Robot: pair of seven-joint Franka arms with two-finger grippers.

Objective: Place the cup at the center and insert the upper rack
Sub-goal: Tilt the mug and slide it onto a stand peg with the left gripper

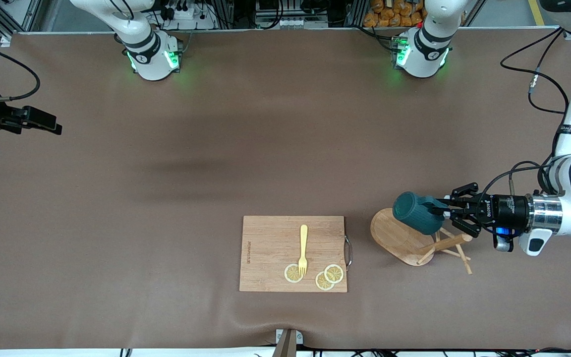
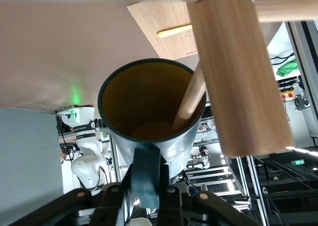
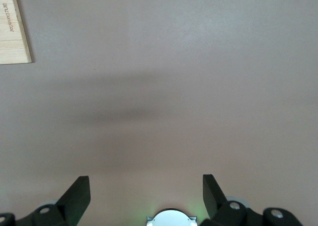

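You're looking at two white Franka arms with glossy rounded shells; each base wears a black ring and glows green at the sides; black cables run loose off the left arm, looping past its white link, which carries a small line of printed lettering; nearer the wrist you've got a black band, a bright metal collar, then a black cylinder with white text and a blue light beneath; the left gripper (image 1: 445, 209) is black, skeletal linkage with visible screws; the right gripper (image 3: 145, 191) shows you dark wedge-shaped fingers (image 3: 79, 192) on black knuckles with pale screw heads.
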